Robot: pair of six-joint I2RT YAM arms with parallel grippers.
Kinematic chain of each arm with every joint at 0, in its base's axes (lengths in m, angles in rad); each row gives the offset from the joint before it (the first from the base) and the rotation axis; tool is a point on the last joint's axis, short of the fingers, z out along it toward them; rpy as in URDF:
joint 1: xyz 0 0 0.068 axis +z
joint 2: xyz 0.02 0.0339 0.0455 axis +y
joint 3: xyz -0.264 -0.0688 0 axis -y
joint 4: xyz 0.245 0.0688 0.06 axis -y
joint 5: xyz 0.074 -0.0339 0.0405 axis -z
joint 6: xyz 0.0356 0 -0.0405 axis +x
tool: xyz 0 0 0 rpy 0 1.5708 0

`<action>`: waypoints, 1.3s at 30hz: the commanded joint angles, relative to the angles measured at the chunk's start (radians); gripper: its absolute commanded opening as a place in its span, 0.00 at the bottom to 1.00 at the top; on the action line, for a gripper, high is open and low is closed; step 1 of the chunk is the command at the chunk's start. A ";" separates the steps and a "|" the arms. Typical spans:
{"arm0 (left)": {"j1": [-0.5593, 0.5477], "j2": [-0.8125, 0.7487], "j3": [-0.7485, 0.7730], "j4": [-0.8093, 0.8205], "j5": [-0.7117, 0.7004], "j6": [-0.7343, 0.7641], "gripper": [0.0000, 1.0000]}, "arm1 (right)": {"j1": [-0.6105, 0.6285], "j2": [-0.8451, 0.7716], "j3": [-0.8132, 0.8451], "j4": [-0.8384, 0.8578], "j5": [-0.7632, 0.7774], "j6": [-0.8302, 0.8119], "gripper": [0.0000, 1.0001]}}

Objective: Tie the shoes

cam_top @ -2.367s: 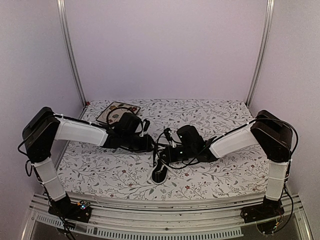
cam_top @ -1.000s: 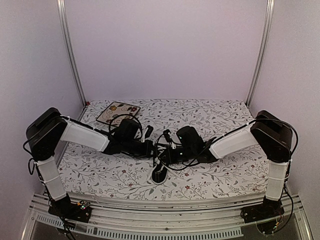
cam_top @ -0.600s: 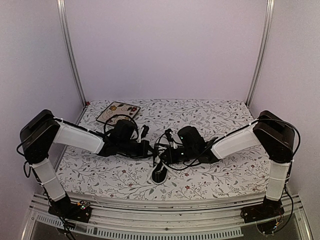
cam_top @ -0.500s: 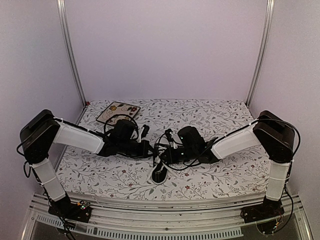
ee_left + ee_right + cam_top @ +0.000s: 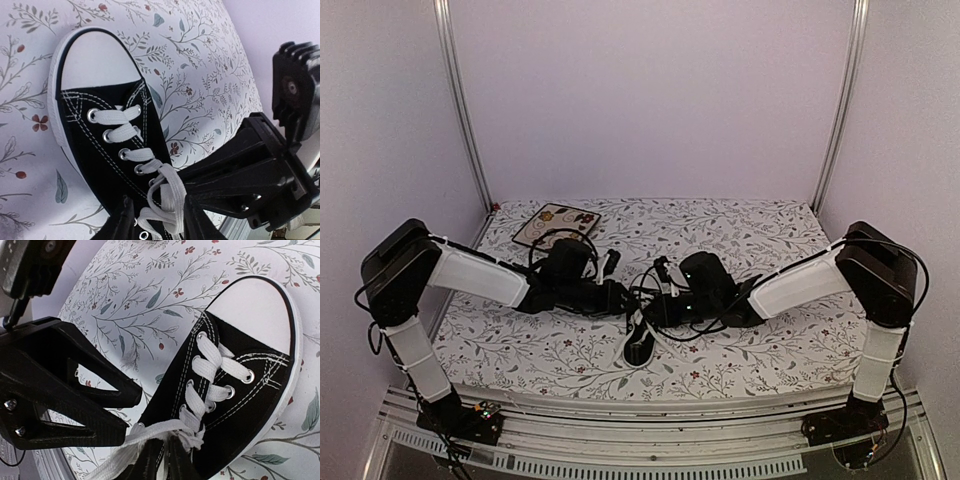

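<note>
Top external: since 2.4 s ago the left end effector (image 5: 156,216) is sitting slightly nearer the arm bases, uncovering the plate (image 5: 556,223). The sneaker (image 5: 639,344) is lying mid-table (image 5: 780,345), its long axis running near–far and its toe pointing away from the arm bases. It is showing black canvas, a white toe cap and white laces (image 5: 116,116). The left end effector is standing open, straddling a lace loop. The right end effector (image 5: 164,452) is pinching the laces by the knot.

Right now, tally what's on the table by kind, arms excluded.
Black low-top canvas sneaker: 1
Square floral-patterned plate: 1
Total: 2
</note>
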 commanded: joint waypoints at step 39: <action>-0.078 -0.027 0.088 -0.361 -0.064 0.181 0.44 | 0.055 -0.032 -0.061 -0.035 0.067 -0.002 0.38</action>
